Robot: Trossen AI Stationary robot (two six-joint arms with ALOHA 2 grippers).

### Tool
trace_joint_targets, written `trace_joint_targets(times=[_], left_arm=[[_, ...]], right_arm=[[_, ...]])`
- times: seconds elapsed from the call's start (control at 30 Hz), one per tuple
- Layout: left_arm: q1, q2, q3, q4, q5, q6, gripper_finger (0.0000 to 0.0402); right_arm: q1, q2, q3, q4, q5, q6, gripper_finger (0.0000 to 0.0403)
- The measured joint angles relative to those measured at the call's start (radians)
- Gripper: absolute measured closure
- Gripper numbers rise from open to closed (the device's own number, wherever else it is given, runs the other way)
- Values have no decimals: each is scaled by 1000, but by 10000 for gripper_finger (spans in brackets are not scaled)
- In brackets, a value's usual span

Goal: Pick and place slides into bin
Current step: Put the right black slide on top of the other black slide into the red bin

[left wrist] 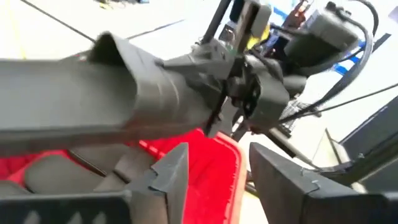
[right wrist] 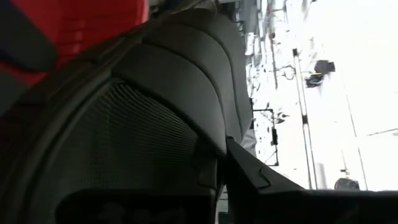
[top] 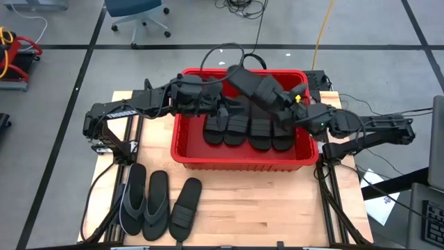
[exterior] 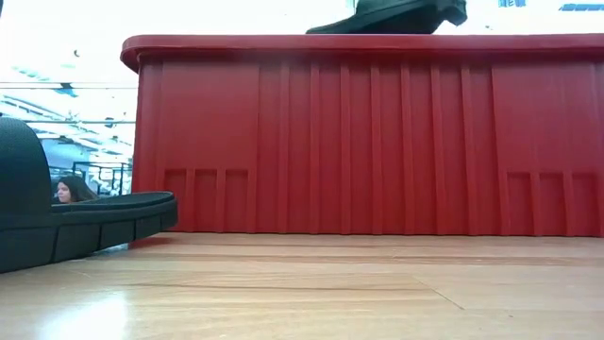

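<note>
The red bin [top: 182,149] stands mid-table with several black slides [top: 243,128] lying abreast inside. My right gripper [top: 290,103] is shut on another black slide [top: 255,87] above the bin. That slide also shows over the rim in the low view [exterior: 396,14] and in the left wrist view [left wrist: 93,93]. My left gripper [top: 223,110] is open and empty over the bin's left half, and its fingers [left wrist: 168,177] stand apart below the held slide. A thong pair [top: 142,201] and one band slide [top: 186,207] lie flat on the table's near left. My right gripper holds the slide by its end nearest the table's right edge [left wrist: 214,93]. It comes in from the right, roughly along the slide's length. The ribbed band [right wrist: 186,68] fills its wrist view beside one finger [right wrist: 267,186]. The slide is lifted clear above the bin, slanting toward the far left.
The bin's tall red wall [exterior: 377,142] faces the table's near side. Bare wood [top: 263,208] lies between the bin and the near edge. The band slide on the table shows in the low view [exterior: 85,227]. A person [exterior: 66,189] shows far off in the room.
</note>
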State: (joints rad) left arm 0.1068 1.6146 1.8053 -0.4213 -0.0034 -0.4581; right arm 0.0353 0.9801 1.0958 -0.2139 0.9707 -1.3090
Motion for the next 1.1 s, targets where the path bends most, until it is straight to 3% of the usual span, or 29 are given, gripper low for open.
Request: trace_joint_targets(times=[0.13, 0.3, 0.5, 0.6, 0.73, 0.9, 1.1], left_arm=[[0, -22, -1, 0, -5, 32, 223], [9, -96, -1, -33, 6, 176, 228], [73, -236, -1, -75, -3, 378, 236], [111, -313, -1, -84, -5, 427, 236], [155, -406, -1, -100, -6, 510, 236], [213, -473, -1, -107, -6, 581, 236], [265, -485, -1, -137, -6, 471, 236]], right_arm=[[36, -35, 0, -100, 77, 120, 401], [106, -22, 0, -194, 323, 222, 402], [148, 79, 2, -78, 393, 426, 402], [144, 138, 0, -51, 420, 605, 402], [146, 207, 0, -39, 571, 703, 402], [149, 231, -1, -26, 591, 750, 402], [154, 170, -60, -30, 600, 781, 402]])
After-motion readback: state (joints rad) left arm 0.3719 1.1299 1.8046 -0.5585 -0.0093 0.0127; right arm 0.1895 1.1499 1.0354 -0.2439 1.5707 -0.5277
